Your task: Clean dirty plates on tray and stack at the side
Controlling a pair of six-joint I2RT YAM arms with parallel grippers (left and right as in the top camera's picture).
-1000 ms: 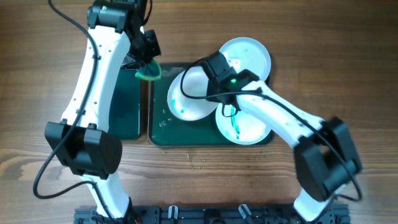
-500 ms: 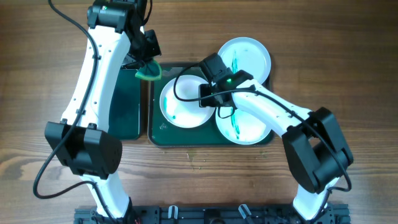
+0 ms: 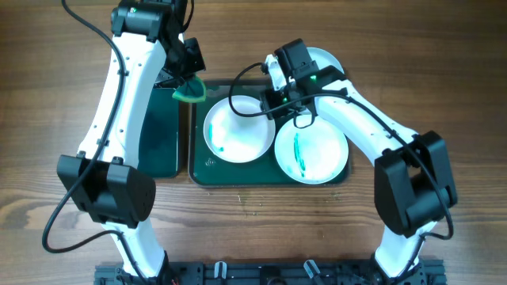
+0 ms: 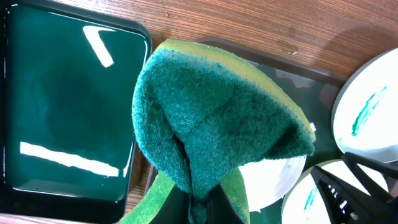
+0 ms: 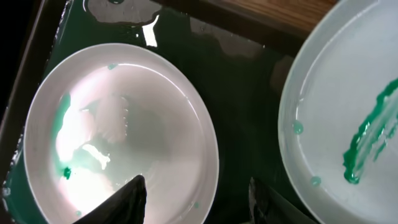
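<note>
Plates (image 3: 235, 131) look stiff, wet and slippery, likely breakable — best pinched at the rim. My right fingers (image 5: 132, 200) hang apart, empty; my left fingers (image 4: 214, 211) clamp the sponge (image 4: 211, 124).

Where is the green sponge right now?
The sponge is pinched in the left claw. Seen from overhead, it hangs at the far left corner of the large green tray, beside the smaller tray.
</note>
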